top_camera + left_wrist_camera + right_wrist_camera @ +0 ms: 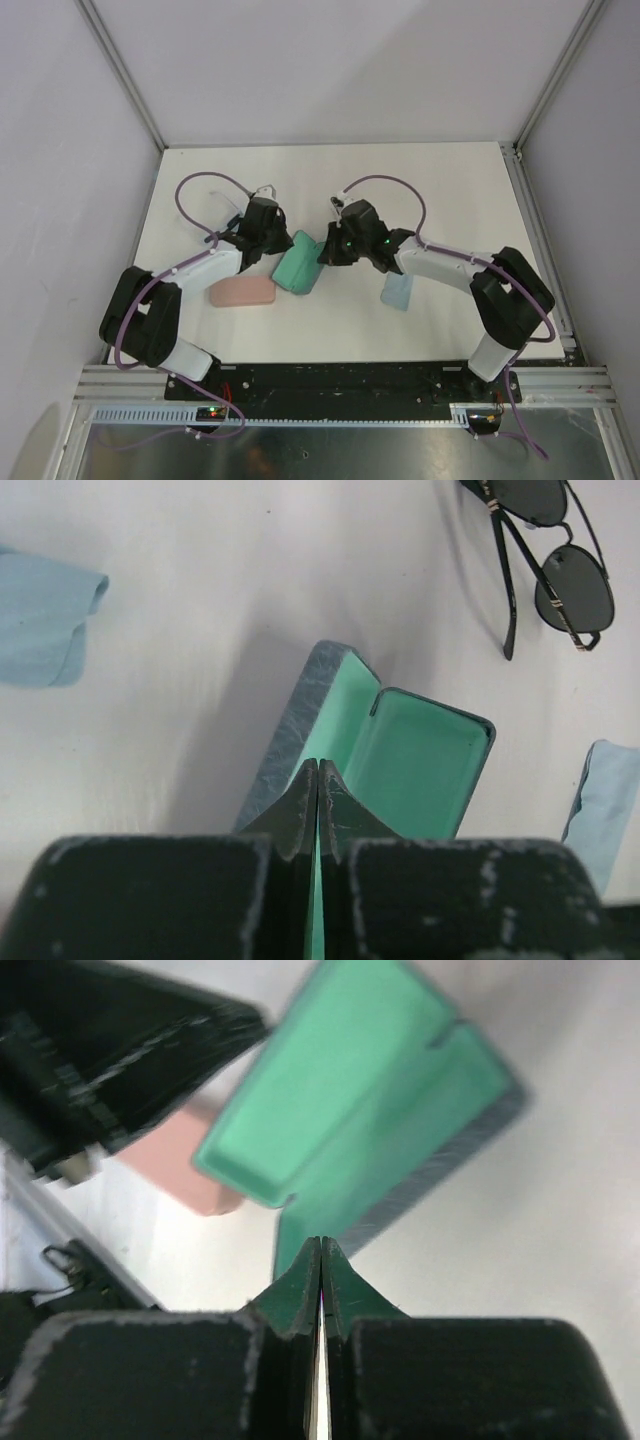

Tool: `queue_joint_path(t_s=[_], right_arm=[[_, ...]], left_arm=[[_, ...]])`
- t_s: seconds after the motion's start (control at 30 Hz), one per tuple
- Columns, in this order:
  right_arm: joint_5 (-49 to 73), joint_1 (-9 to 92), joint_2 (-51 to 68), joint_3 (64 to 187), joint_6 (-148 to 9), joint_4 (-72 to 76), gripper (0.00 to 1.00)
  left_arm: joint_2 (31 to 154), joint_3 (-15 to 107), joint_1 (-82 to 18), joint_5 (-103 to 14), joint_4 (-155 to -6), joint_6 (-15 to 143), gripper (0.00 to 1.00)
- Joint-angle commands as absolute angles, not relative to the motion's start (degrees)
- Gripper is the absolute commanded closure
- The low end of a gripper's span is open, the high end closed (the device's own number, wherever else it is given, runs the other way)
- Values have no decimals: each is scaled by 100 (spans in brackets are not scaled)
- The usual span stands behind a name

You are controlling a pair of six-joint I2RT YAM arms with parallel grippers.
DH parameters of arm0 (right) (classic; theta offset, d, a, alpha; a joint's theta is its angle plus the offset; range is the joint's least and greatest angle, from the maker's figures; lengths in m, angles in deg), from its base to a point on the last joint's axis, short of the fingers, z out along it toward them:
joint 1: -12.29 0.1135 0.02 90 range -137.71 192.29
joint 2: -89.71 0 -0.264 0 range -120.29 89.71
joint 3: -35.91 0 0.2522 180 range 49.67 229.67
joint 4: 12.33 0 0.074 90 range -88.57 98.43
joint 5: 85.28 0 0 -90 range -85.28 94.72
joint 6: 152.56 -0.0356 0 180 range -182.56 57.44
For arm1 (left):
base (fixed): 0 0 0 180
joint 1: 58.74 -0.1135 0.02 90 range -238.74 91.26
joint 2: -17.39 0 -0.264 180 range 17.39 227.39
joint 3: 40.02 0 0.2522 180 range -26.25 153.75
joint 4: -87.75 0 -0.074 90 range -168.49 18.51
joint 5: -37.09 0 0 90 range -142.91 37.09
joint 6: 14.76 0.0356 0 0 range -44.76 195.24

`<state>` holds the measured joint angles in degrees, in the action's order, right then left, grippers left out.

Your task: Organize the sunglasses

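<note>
Thin dark-framed sunglasses (552,565) lie folded on the white table at the top right of the left wrist view. A small pale frame (264,190), apparently the white pair, shows behind the left wrist from above. An open case (297,264) with a mint-green lining (415,755) sits between both arms, and nothing lies inside it. My left gripper (318,765) is shut and empty, its tips over the case's near edge by the lid. My right gripper (320,1243) is also shut and empty, its tips just short of the case (360,1130) from the other side.
A closed pink case (242,291) lies beside the open case toward the left arm. One light blue cloth (397,292) lies under the right forearm. The left wrist view shows two light blue cloths, one at far left (45,630) and one at far right (605,810).
</note>
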<state>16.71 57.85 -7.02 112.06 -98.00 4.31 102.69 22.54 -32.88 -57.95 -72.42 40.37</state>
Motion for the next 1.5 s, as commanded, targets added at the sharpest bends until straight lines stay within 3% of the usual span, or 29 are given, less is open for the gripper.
queue_joint_path(t_s=[0.0,0.53,1.0,1.47], right_arm=[[972,5500,-357,11374,-9522,1352,99],[1029,3998,1411,10294,-9246,2183,89],[1390,3273,2641,9526,-9069,2550,89],[1518,2731,2954,9302,-8808,2871,86]], left_arm=[[10056,2302,-3317,-5375,-7556,4371,100],[9623,2194,-2802,-4401,-7585,4461,100],[11195,2416,-1846,-4967,-7629,4303,100],[11021,2694,-1438,-5132,-7563,4276,100]])
